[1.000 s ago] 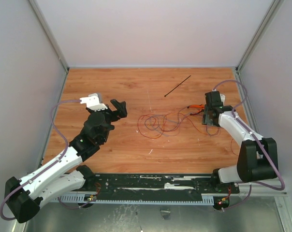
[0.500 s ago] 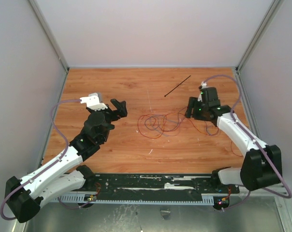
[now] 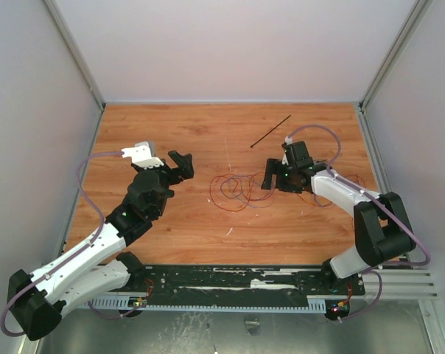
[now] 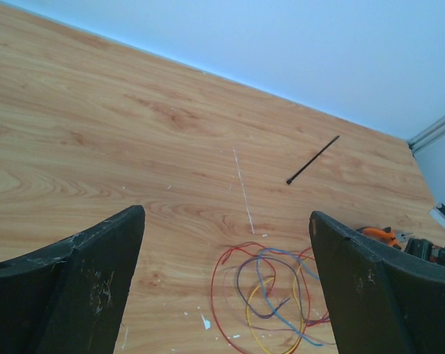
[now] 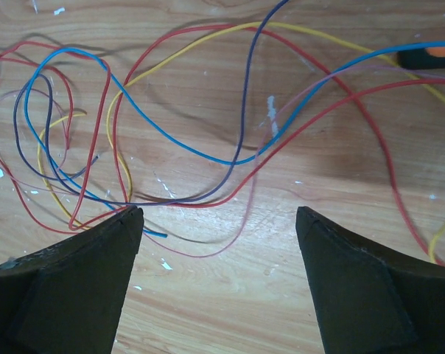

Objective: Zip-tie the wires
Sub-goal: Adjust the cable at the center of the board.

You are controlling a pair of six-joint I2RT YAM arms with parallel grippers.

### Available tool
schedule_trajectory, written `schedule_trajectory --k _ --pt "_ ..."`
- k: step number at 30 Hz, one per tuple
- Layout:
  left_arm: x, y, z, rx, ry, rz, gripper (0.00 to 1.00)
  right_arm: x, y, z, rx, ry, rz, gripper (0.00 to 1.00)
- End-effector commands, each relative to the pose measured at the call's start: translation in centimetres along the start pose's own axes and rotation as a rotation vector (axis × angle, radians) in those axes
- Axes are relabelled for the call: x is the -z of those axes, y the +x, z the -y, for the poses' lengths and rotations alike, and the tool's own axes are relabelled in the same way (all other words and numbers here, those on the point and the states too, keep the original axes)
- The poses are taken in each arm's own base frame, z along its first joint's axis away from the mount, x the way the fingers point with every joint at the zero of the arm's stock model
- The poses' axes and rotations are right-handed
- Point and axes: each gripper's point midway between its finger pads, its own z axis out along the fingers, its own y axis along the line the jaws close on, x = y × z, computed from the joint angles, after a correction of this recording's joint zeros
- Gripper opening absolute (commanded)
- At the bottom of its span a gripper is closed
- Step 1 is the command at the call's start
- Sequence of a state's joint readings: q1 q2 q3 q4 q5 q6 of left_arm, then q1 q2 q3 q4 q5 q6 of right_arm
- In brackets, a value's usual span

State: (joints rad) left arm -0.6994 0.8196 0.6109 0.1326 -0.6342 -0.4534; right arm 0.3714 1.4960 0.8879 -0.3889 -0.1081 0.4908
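R gripper (image 3: pixel 270 180) wide apart, empty, now farther L vs before, just over wires (image 3: pixel 236 193).

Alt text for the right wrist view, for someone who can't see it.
Thin red, blue, yellow and purple wires loop across a wooden table just beyond the open right gripper, which holds nothing. An orange handle shows at top right.
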Motion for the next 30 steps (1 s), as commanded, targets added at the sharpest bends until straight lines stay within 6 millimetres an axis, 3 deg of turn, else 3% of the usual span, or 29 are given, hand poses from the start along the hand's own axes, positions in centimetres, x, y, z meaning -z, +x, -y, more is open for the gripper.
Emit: schedule_trajectory --k 1,13,18,25,30 --pt "0.0 -1.0 0.1 0.024 0.004 0.03 0.98 -1.3 0.8 -1.6 0.001 -0.055 -0.011 0.87" --pt "0.2 -0.9 -0.3 0.025 0.001 0.031 0.98 -3.9 0.7 -3.2 0.021 -0.074 -0.038 0.87" --pt "0.2 -1.1 -0.5 0.022 -0.004 0.034 0.98 -5.5 0.5 -4.8 0.045 -0.093 -0.05 0.87" --pt "0.4 -1.3 -0.8 0.021 -0.011 0.037 0.98 -7.9 -1.9 -7.3 0.07 -0.116 -0.03 0.87" --pt "0.6 -1.6 -0.8 0.031 -0.01 0.043 0.98 -9.3 -3.4 -7.6 0.09 -0.091 -0.021 0.88"
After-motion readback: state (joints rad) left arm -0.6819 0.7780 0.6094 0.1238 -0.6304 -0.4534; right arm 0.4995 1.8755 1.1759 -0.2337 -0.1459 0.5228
